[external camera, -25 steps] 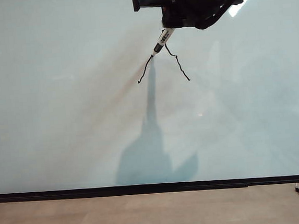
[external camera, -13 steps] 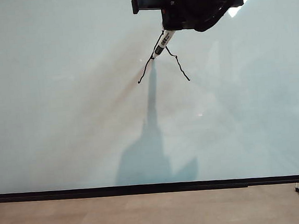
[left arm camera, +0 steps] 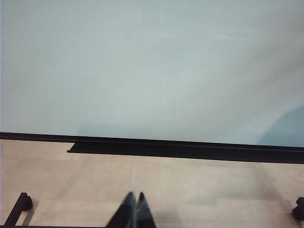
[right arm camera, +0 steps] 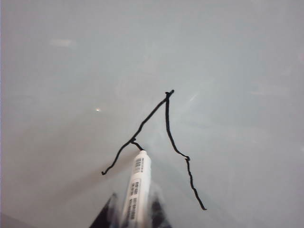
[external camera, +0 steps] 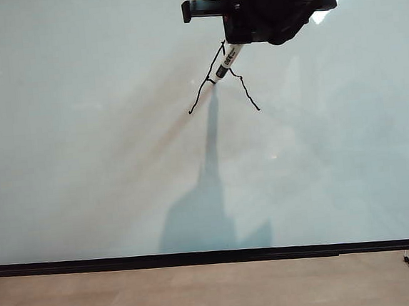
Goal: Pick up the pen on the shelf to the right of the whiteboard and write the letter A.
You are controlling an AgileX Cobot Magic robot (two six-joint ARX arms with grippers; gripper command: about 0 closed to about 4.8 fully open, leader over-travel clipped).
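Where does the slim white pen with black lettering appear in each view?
Exterior view: slim white pen, top centre, below the right hand.
Left wrist view: not in it.
Right wrist view: pen, low centre.
Shared landmark: hand-drawn black letter A.

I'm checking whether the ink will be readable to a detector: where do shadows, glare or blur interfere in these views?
Exterior view: the right claw and its arm cast a tall dark shadow on the whiteboard just under the letter A; bright glare at the upper right. Right wrist view: strokes sharp, the pen slightly soft. Left wrist view: left claw blurred, board bare.
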